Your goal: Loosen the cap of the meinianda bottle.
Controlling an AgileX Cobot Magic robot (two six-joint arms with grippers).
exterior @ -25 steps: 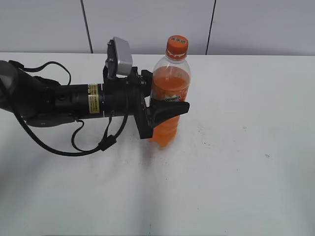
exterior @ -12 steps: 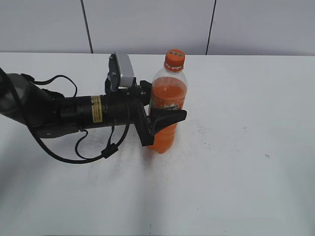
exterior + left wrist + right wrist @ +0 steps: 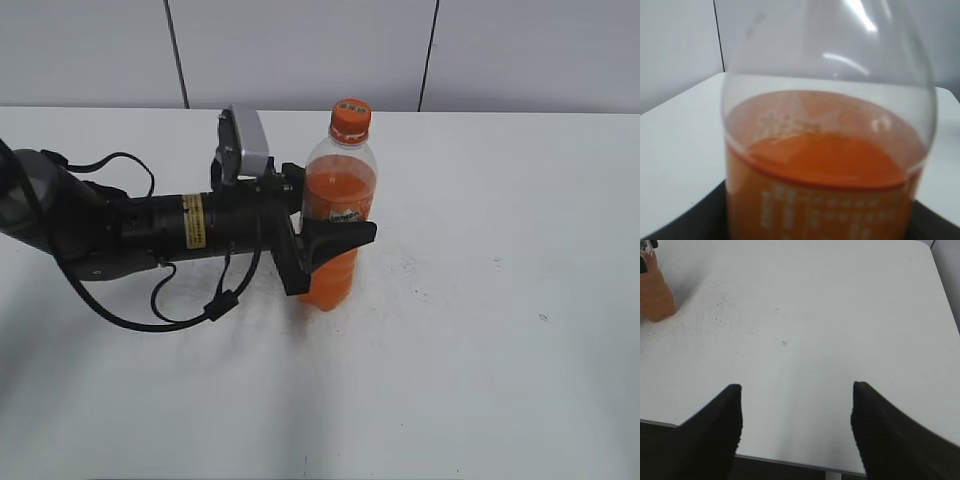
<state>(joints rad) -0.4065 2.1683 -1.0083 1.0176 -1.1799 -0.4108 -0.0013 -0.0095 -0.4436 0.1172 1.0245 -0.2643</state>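
The meinianda bottle [image 3: 338,190] stands upright near the middle of the white table [image 3: 480,300], with orange drink inside. Its small orange cap [image 3: 350,115] is on top. My left gripper [image 3: 340,236] reaches in from the left and is shut around the bottle's labelled middle, well below the cap. In the left wrist view the bottle [image 3: 825,165] fills the frame, and a dark finger [image 3: 685,227] shows at the lower left corner. My right gripper [image 3: 796,390] is open and empty over the table's near edge. The bottle's base [image 3: 655,295] shows far off at its upper left.
The left arm's black body and cables [image 3: 120,230] lie across the left side of the table. A grey panelled wall [image 3: 300,50] stands behind the table. The table's front edge [image 3: 790,460] lies just under the right gripper.
The left gripper has lowered the bottle slightly and shifted it a little left, still holding it. The cap sits lower in the exterior view than a second ago.
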